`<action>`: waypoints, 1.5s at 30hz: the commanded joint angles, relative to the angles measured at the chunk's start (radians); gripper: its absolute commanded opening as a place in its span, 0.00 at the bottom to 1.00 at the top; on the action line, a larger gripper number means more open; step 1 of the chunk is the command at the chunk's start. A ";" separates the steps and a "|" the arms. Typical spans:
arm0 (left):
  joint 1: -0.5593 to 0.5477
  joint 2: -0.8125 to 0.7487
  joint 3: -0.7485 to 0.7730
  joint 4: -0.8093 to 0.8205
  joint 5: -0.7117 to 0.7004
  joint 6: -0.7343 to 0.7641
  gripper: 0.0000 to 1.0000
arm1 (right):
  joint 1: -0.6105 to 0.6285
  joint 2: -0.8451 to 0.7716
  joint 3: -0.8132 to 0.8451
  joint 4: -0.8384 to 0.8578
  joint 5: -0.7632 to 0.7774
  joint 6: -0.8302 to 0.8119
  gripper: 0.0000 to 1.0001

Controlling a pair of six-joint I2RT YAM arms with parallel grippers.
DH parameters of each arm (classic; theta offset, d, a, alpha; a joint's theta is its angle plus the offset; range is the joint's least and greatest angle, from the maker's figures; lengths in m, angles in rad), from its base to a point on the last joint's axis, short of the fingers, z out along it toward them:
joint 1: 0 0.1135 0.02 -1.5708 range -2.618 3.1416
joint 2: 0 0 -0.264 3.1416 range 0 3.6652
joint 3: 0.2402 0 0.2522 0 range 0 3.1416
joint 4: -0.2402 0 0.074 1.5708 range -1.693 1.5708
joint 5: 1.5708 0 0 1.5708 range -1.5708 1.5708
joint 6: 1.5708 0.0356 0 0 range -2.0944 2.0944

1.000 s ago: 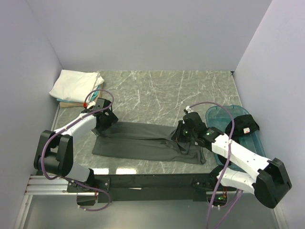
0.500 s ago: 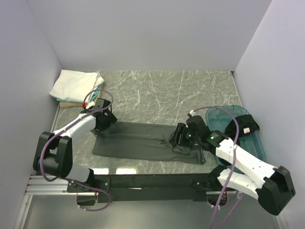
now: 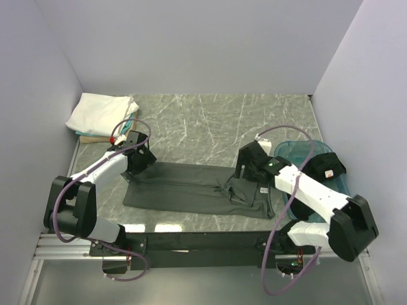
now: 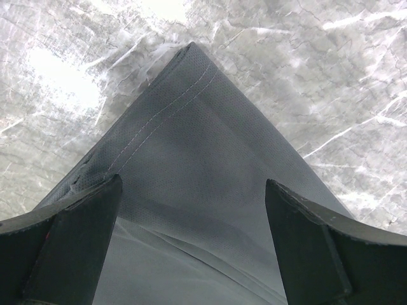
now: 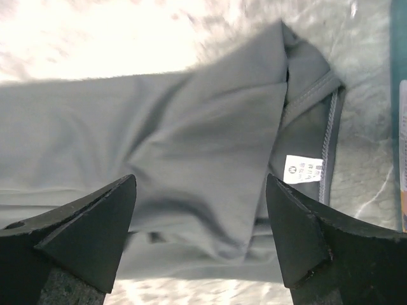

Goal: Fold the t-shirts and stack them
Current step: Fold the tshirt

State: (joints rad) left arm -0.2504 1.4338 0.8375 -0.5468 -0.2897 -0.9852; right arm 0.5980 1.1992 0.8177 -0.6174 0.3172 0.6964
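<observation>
Right hand (image 5: 200,190), fingers (image 5: 82,235) apart, hangs over grey t-shirt (image 5: 191,127) with white label (image 5: 303,169).

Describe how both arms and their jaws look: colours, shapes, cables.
Left arm and right arm match: white link shells, bulky black joints and bases. A mauve-grey cable loops along each. The jaws are matte black, wedge-shaped, tapering to blunt tips. A small red part sits near the left wrist.

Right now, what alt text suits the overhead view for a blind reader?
A dark charcoal-grey t-shirt, folded into a long strip, lies on a grey marbled table, the left gripper at its left end, the right gripper over its right end. A folded white t-shirt sits far left; a teal plastic bin, right.
</observation>
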 commanded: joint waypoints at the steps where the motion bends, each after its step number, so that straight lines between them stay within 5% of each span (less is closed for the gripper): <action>1: -0.003 -0.039 0.003 -0.001 -0.016 0.011 0.99 | 0.035 0.040 -0.046 0.051 0.021 -0.061 0.89; 9: -0.003 -0.007 0.002 -0.028 -0.057 -0.001 0.99 | 0.203 0.169 -0.112 0.125 -0.010 -0.048 0.92; 19: -0.001 0.000 -0.041 -0.013 -0.068 0.005 0.99 | 0.217 0.209 -0.163 0.156 -0.047 -0.003 0.93; 34: -0.001 0.027 -0.018 -0.110 -0.071 -0.046 0.99 | -0.064 0.439 0.148 0.231 -0.257 -0.363 0.93; 41: -0.015 -0.220 -0.187 -0.215 -0.035 -0.147 0.99 | -0.087 0.569 0.375 0.121 -0.235 -0.448 0.93; 45: -0.041 -0.361 -0.154 -0.258 -0.048 -0.169 0.99 | -0.073 0.458 0.396 0.053 -0.205 -0.408 0.93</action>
State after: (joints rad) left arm -0.2783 1.1534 0.6483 -0.7521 -0.3229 -1.1137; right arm 0.5133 1.7573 1.1763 -0.4892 0.0853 0.2955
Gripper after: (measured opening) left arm 0.995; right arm 0.933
